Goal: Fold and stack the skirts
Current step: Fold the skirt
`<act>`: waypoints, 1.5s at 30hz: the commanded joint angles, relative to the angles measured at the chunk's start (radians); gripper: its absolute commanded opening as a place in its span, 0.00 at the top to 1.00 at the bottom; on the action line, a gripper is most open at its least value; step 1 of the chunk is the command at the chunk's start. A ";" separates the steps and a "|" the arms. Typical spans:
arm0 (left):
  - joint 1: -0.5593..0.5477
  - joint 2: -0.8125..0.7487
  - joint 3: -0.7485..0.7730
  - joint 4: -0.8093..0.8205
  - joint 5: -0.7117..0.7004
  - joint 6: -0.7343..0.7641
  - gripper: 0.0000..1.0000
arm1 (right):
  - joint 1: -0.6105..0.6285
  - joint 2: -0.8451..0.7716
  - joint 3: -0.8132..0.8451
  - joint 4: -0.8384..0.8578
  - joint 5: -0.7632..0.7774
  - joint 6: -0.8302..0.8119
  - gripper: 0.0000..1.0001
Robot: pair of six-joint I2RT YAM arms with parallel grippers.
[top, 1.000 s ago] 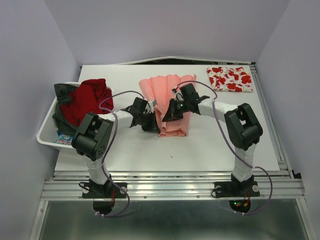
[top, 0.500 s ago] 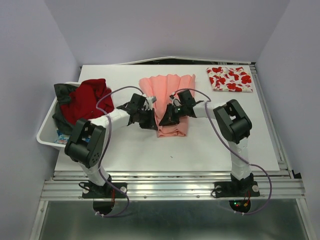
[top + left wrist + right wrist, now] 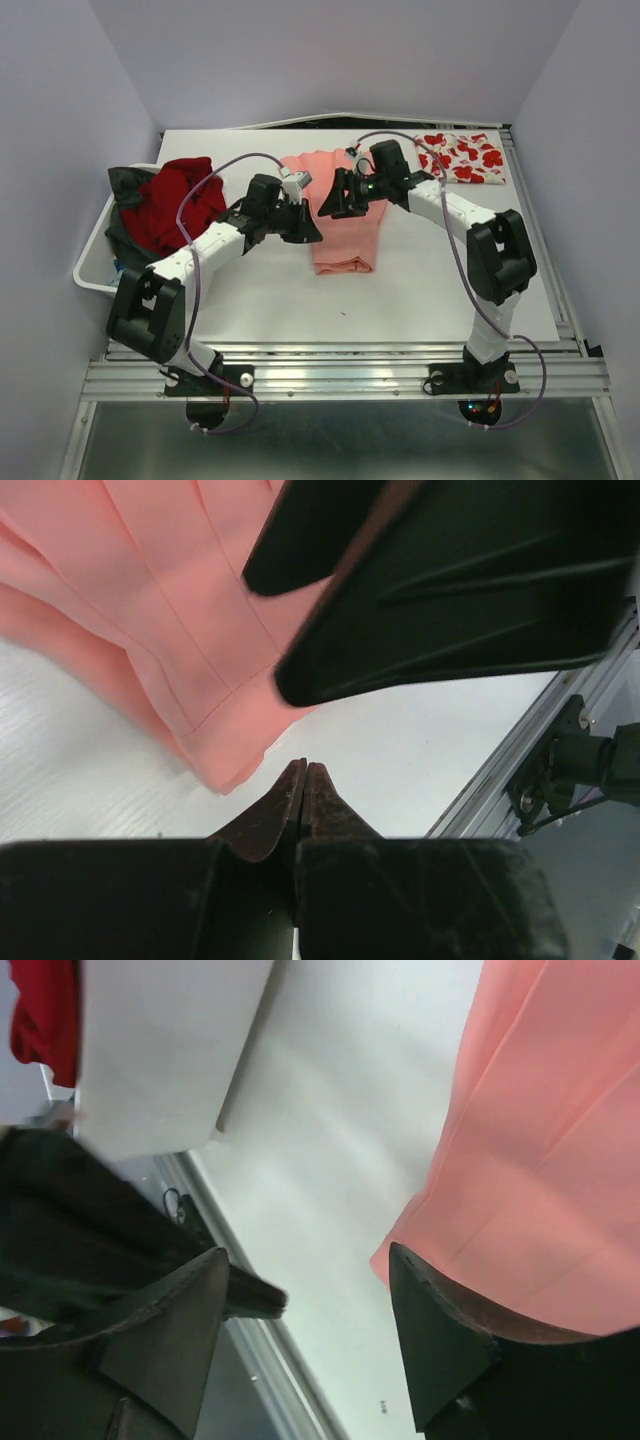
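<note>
The salmon-pink pleated skirt lies folded lengthwise mid-table; it also shows in the left wrist view and the right wrist view. My left gripper hovers at the skirt's left edge, shut with nothing between its fingers. My right gripper hangs open just above the skirt's upper left part, holding nothing. The white skirt with red flowers lies folded flat at the far right corner.
A white bin at the table's left edge holds red cloth and dark cloth. The two grippers are very close together. The table's metal front rail runs along the near edge.
My right gripper has opened and let go of the pink skirt, lifting toward the far side. The left arm has lifted, still shut.
</note>
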 commanded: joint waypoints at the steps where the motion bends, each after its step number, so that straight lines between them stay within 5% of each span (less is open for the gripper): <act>1: -0.004 0.090 0.038 0.103 0.056 -0.052 1.00 | -0.061 -0.079 0.091 -0.201 0.068 -0.211 0.32; 8: 0.000 0.298 0.071 0.134 0.073 -0.112 1.00 | -0.070 0.051 0.045 -0.378 0.090 -0.359 0.51; 15: 0.062 0.365 -0.009 0.094 -0.005 -0.110 1.00 | -0.070 0.171 -0.060 -0.387 0.124 -0.422 0.56; 24: 0.047 0.218 0.040 -0.050 0.062 0.052 1.00 | -0.070 0.133 -0.088 -0.459 0.106 -0.527 0.55; 31: 0.022 0.101 0.150 0.023 0.075 0.115 0.92 | -0.070 0.010 0.083 -0.530 0.049 -0.572 0.44; 45: 0.106 0.524 0.413 0.150 -0.011 -0.041 0.92 | -0.105 0.115 0.239 -0.536 0.196 -0.594 0.41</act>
